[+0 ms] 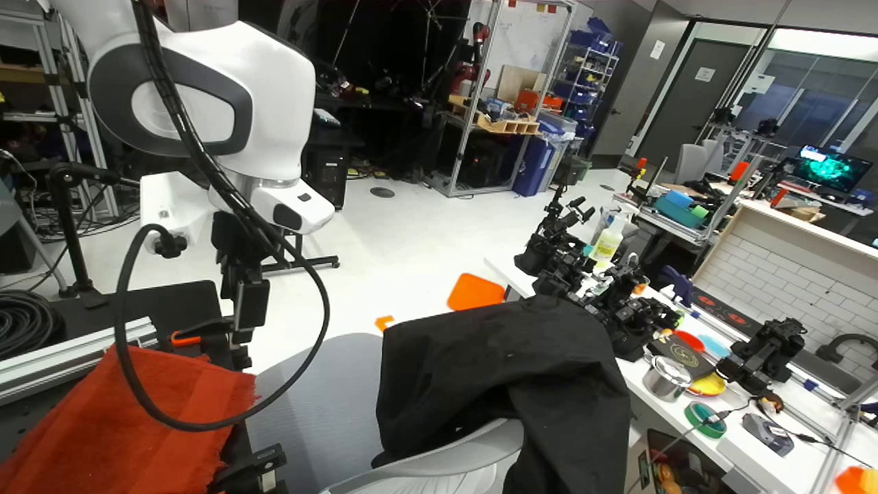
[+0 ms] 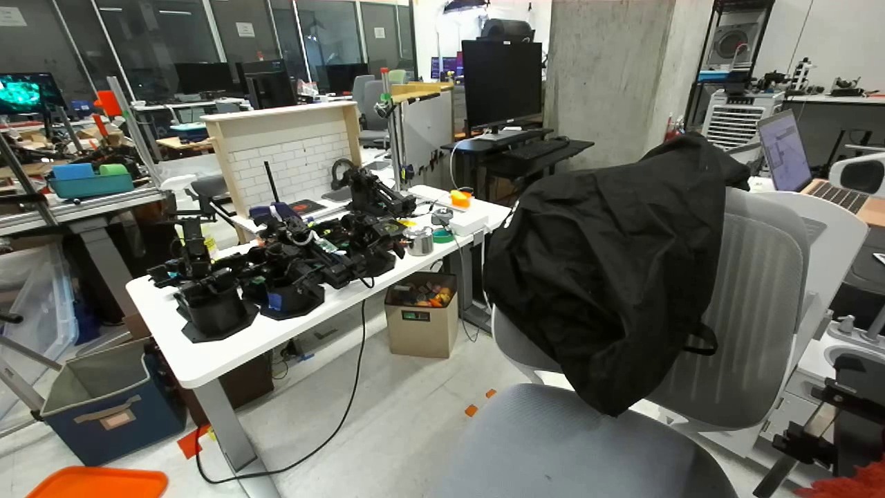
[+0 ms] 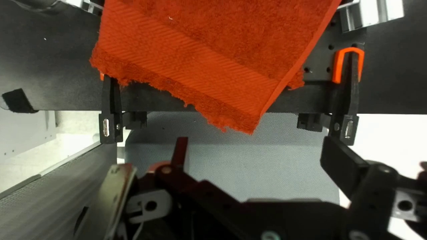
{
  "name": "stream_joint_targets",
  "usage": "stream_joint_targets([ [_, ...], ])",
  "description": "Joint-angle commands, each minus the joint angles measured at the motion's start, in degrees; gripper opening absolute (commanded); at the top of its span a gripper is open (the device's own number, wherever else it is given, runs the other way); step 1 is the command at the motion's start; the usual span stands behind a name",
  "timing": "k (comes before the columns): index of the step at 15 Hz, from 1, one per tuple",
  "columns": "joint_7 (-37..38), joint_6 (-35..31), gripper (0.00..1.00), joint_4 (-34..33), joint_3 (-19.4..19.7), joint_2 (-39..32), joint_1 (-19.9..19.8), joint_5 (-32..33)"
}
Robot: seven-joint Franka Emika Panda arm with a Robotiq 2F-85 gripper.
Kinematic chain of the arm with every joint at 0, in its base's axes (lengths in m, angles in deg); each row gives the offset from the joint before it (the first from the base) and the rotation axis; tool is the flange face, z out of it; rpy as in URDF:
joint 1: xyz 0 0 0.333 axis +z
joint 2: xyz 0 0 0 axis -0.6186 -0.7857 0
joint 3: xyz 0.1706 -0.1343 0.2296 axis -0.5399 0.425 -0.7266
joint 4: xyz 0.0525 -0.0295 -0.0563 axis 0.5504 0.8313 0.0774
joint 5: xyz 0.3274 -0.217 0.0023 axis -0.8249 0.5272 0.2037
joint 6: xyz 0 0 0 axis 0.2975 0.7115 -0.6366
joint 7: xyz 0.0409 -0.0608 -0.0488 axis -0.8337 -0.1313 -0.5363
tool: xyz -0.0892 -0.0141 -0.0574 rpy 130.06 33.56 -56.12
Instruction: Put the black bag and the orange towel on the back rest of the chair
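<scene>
Standing just beside the black table (image 3: pixel 53 66), the chair (image 2: pixel 760 290) already carries half your load: in both exterior views the black bag (image 2: pixel 608 277) is draped over the top of the back rest (image 2: pixel 753 332) and hangs down toward the seat (image 2: pixel 581 443), so I'd count that step as done. The orange towel (image 3: pixel 206 43) looks to be the step in hand; it lies on the table with one fringed corner (image 3: pixel 245 118) poking past the edge on the seat side. Your gripper (image 3: pixel 255 146) hangs near that edge, fingers spread wide, nothing between them. Two black clamps (image 3: pixel 345 106) flank the corner, one on each side, and I'd treat them as the likeliest snag. For the next move, you'll want to bring the fingers over that loose corner, straddle it and pinch enough cloth that it won't slip. After that it calls for a lift high enough to clear clamps and back rest, then a gentle lay-down that doesn't drag the bag off.
</scene>
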Motion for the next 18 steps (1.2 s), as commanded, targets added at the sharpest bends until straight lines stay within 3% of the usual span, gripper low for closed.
stream_joint_targets([
  [1, -0.07, -3.37, 1.0, -0.43, 1.46, -5.76, -1.62, 0.32],
  [9, -0.01, -6.49, 1.0, -6.54, 3.52, -18.59, -3.63, -0.25],
  [18, 1.48, -2.21, 1.0, -11.33, 2.89, -22.36, -2.41, -1.24],
])
